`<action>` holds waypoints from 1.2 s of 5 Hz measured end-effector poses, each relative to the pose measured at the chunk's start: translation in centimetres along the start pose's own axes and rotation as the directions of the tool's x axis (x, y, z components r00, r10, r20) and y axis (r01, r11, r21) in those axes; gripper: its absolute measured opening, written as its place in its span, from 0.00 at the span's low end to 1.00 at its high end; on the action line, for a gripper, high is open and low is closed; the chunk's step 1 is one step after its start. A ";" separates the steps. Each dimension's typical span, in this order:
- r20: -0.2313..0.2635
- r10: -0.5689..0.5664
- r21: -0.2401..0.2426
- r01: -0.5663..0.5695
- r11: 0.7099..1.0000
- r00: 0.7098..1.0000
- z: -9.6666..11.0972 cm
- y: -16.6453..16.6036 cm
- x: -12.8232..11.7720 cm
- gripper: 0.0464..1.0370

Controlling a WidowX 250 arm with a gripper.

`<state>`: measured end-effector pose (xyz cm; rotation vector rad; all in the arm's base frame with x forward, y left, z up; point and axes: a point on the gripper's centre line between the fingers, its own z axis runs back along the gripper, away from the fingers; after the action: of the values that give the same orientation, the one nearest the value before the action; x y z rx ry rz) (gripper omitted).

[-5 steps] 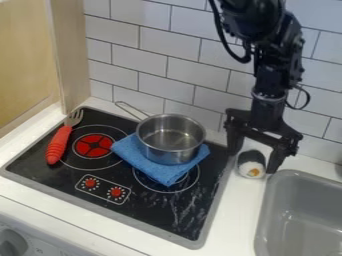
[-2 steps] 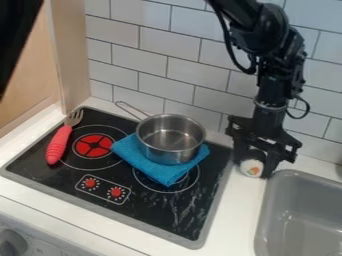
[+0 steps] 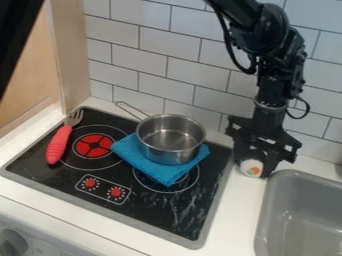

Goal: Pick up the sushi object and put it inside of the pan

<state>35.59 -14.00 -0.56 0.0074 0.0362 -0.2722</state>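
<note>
resting on the blue cloth (image 3: 163, 172), the pan (image 3: 170, 139) sits above the black stovetop (image 3: 50, 172).

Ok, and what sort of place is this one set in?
Most likely a toy kitchen set up for the robot: there is a black cooktop with red knobs, a small metal pan on a folded blue cloth, and a grey sink beside it.

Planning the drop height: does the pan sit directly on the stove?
No, a blue cloth lies between the pan and the stove.
</note>
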 end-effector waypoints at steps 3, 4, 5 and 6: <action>0.089 -0.017 -0.004 0.017 1.000 0.996 4.1 0.8 -0.1 0.53; 0.122 -0.011 -0.014 0.012 1.000 0.992 5.6 1.5 -1.3 0.53; 0.129 0.037 -0.026 -0.034 0.999 0.991 6.8 3.3 -2.9 0.53; 0.145 0.114 -0.039 -0.109 0.993 0.983 7.4 6.3 -4.2 0.53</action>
<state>33.53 -6.93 7.03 -0.0414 -0.1069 -0.1597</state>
